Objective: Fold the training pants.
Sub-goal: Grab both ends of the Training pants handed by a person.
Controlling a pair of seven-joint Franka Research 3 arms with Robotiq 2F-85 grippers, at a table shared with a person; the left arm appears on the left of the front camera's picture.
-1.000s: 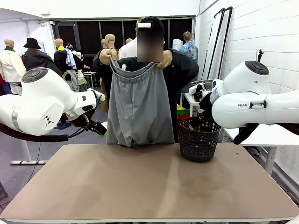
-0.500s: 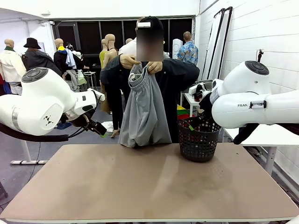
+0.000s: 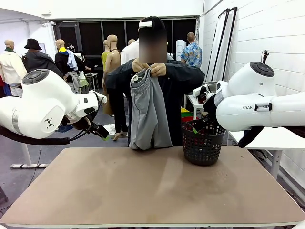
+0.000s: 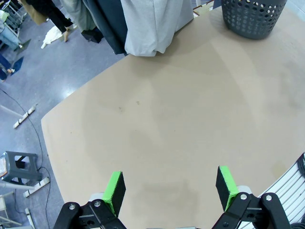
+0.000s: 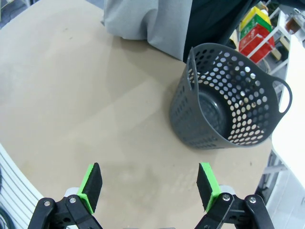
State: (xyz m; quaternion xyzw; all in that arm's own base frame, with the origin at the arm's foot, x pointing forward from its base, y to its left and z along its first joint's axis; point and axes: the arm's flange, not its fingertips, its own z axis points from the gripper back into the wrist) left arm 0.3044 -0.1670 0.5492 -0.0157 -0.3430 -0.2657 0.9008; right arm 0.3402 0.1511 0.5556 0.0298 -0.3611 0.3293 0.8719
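Hanging from the person's hands [image 3: 148, 69] at chest height, waistband bunched together, the training pants [image 3: 150, 114] reach down to the table's [image 3: 143, 191] far edge. The wrist views add the left gripper [image 4: 171, 187] and right gripper [image 5: 149, 185], both spread wide and holding nothing above the tabletop, the right one near the basket [image 5: 224, 109].

Bright, even indoor lighting; frames sharp.
Soft shadows are cast on the table [image 3: 143, 191] beside the basket [image 5: 188, 114], probably by overhead lamps; wide-angle bending is seen at the wrist views' edges, and the far background is rendered slightly soft.
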